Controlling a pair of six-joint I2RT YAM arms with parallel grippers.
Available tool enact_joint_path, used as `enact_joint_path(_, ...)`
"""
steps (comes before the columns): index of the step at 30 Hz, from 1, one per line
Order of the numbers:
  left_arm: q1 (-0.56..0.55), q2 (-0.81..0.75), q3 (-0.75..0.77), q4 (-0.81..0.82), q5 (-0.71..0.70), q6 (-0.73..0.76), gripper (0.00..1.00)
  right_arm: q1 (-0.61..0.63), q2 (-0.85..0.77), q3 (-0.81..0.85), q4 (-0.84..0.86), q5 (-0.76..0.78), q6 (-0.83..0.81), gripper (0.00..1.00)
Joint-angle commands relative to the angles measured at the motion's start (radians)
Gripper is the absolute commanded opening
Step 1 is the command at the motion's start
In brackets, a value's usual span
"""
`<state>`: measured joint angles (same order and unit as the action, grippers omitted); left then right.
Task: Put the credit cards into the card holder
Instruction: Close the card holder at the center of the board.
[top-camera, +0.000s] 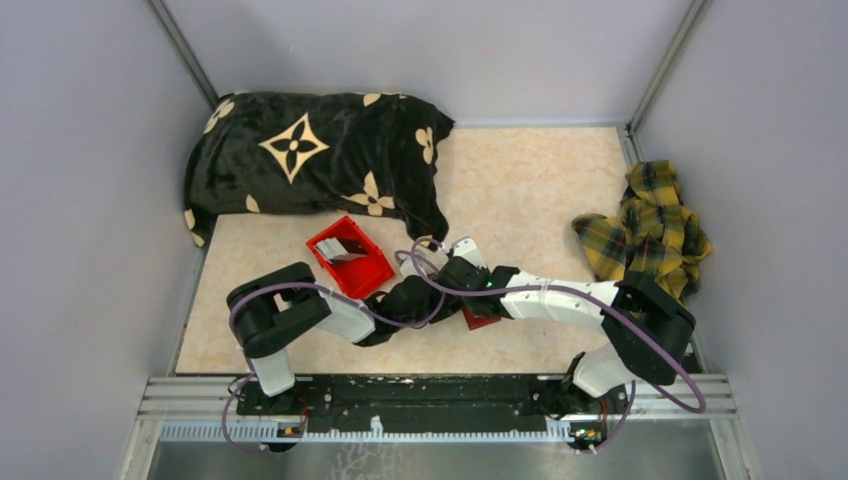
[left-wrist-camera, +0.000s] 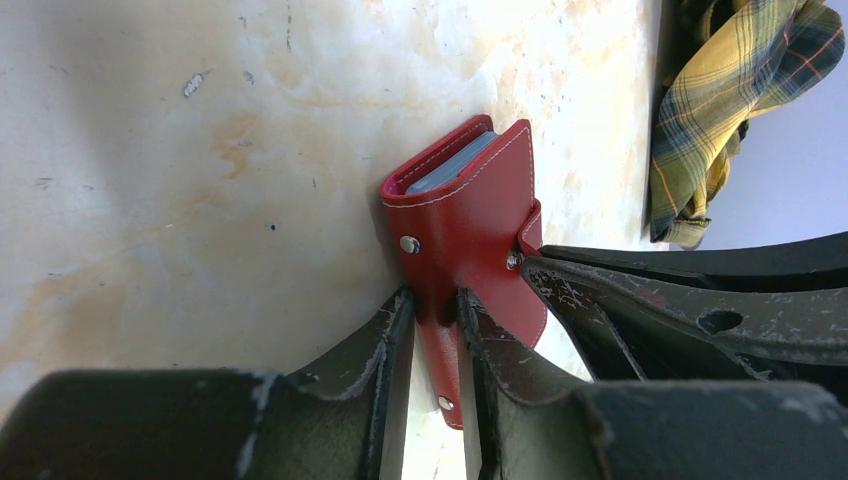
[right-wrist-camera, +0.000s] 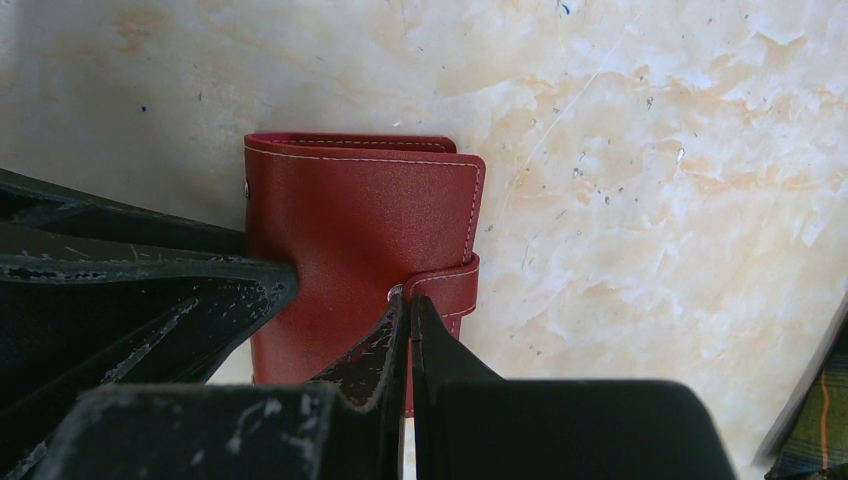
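Note:
The card holder, a dark-red wallet, lies flat on the table, folded. A blue-grey edge shows in its open end; I cannot tell if it is lining or cards. My left gripper is closed on the folded spine of the card holder. My right gripper is shut on its snap tab. In the top view both grippers, left and right, meet over the card holder. Pale grey-white cards lie in the red bin.
The bright red plastic bin sits just left of the grippers. A black floral pillow lies at the back left. A yellow plaid cloth lies at the right, also in the left wrist view.

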<state>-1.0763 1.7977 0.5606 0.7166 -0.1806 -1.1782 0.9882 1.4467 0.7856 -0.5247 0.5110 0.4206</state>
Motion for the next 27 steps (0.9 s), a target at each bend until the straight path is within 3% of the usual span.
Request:
enact_joint_path(1, -0.022, 0.072, -0.030, -0.215, 0.032, 0.031, 0.30, 0.023, 0.003, 0.022, 0.013, -0.016, 0.027, 0.00)
enact_joint_path(27, -0.029, 0.079, -0.023, -0.203, 0.032, 0.028, 0.28, 0.023, 0.039, 0.066, 0.014, -0.014, 0.033, 0.00)
